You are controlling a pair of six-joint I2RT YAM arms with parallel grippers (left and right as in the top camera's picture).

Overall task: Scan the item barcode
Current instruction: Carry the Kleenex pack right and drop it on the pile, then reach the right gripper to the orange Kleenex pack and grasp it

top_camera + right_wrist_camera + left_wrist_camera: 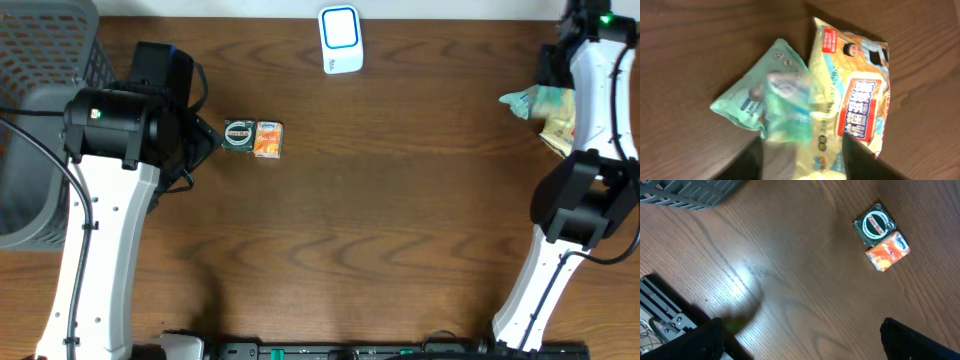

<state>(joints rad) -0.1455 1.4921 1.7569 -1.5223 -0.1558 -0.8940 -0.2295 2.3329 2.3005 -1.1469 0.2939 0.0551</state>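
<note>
Brown wooden tabletop (400, 230) from overhead: a white scanner (340, 38) sits mid far edge, and a teal packet (520, 100) lies against a yellow packet (558, 125) at the right edge.

Left wrist: the left gripper (800, 330) is spread wide and holds nothing, near a green tin (874, 225) and an orange box (887, 251).

Right wrist: the right gripper (805, 155) is parted over both packets, with a blurred teal shape just past its fingers.

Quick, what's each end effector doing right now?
Left end effector: open, holding nothing.
Right end effector: open, jaws apart above the blurred teal packet, apparently not gripping it.
</note>
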